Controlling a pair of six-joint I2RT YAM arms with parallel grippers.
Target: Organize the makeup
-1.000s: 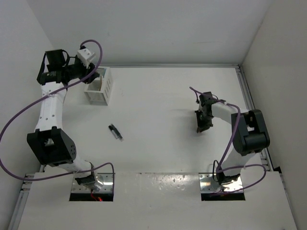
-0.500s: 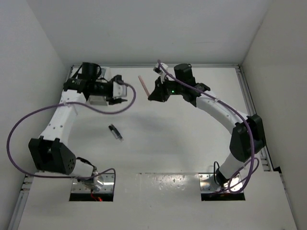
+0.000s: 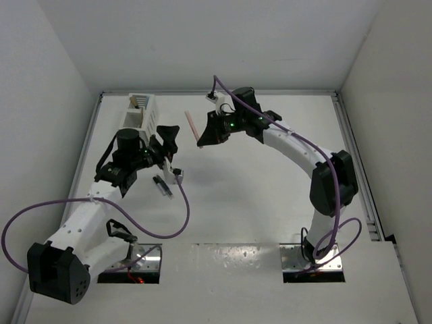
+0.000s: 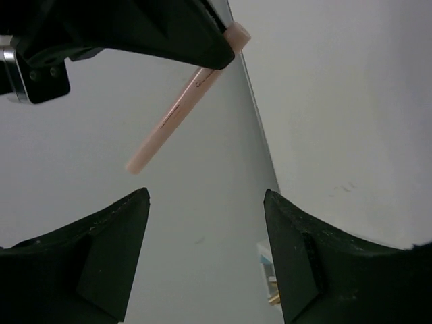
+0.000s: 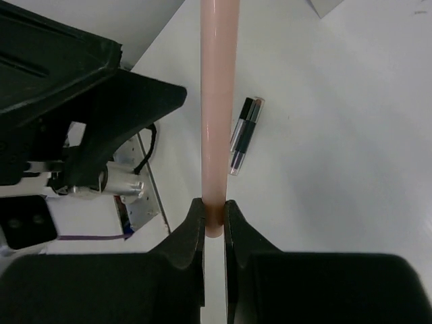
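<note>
My right gripper [image 3: 202, 137] is shut on the lower end of a pink stick [image 3: 191, 123] and holds it above the table at the back middle. In the right wrist view the stick [image 5: 219, 101] rises straight up from my shut gripper [image 5: 214, 206]. My left gripper [image 3: 165, 140] is open and empty, just left of the stick. Its wrist view shows the pink stick [image 4: 179, 108] ahead of the spread fingers [image 4: 101, 256]. Two short black tubes lie side by side on the table below the left gripper; they also show in the right wrist view [image 5: 245, 135].
The white slotted box [image 3: 150, 115] stands at the back left with sticks in it; a corner of it shows in the left wrist view [image 4: 265, 260]. White walls close the table at the back and on both sides.
My left arm swung from the box out toward the table's middle and lower. My right arm came from the right side to the back middle with the pink stick.
</note>
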